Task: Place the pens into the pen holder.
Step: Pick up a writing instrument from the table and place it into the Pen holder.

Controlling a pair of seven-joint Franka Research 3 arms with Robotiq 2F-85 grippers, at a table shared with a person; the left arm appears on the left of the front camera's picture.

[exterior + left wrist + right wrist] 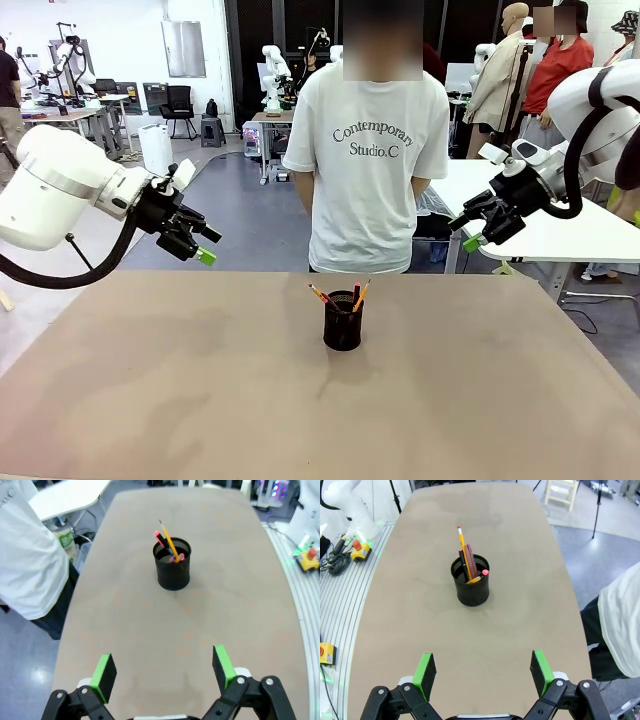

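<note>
We see the pen holder (pixel 342 328) standing upright near the middle of the table (pixel 150 400), with the pens (pixel 338 296) already inside it, their tips fanning out above the rim. From the front, we can make out a yellow-orange one and red ones; how many there are in all we cannot tell, since their lower ends are hidden behind the mesh. Our left gripper (pixel 200 244) hangs above the table's far left edge, jaws spread wide and holding nothing. Our right gripper (pixel 468 232) hangs above the right part of the table, likewise spread and empty. A person in a white T-shirt (pixel 366 170) stands at the far side, hands out of sight behind the back.
</note>
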